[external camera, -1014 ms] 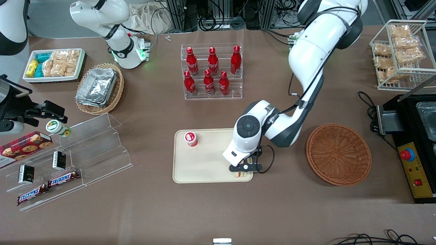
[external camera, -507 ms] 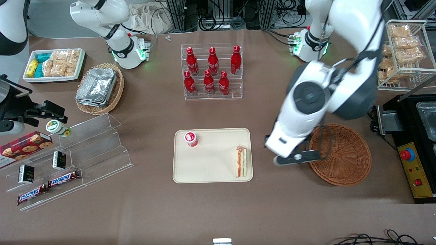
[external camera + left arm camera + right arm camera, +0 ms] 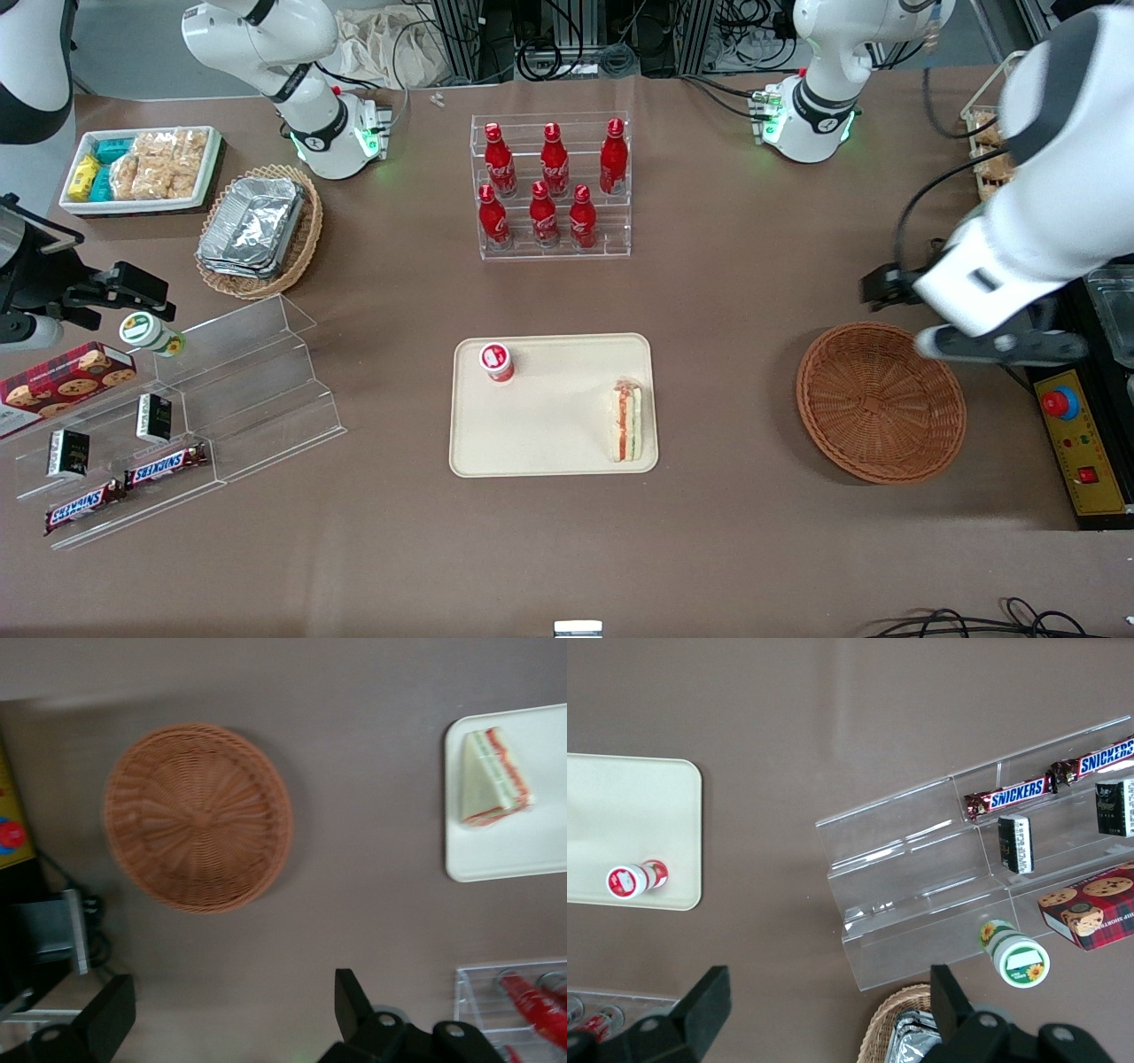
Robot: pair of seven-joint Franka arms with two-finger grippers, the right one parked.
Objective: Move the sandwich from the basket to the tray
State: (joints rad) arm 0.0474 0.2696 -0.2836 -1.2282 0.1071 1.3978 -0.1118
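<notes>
The sandwich [image 3: 626, 422] lies on the tray [image 3: 540, 443], tight against the edge facing the basket [image 3: 880, 400], which holds nothing, so the placing looks done. The best move now is simply a clear retreat, staying high. The gripper [image 3: 970, 341] hangs above the basket's rim toward the working arm's end of the surface, fingers [image 3: 353, 999] spread and holding nothing.

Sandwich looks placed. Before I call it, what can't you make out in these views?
- Hand: open, raised by the basket's rim. In the front view its own body hides the fingertips.
- Snack rack: mostly covered by the arm, front view.
- Tray: cut off by the picture edge in the left wrist view; the sandwich on it shows whole.
- Cup label: too small to read.
</notes>
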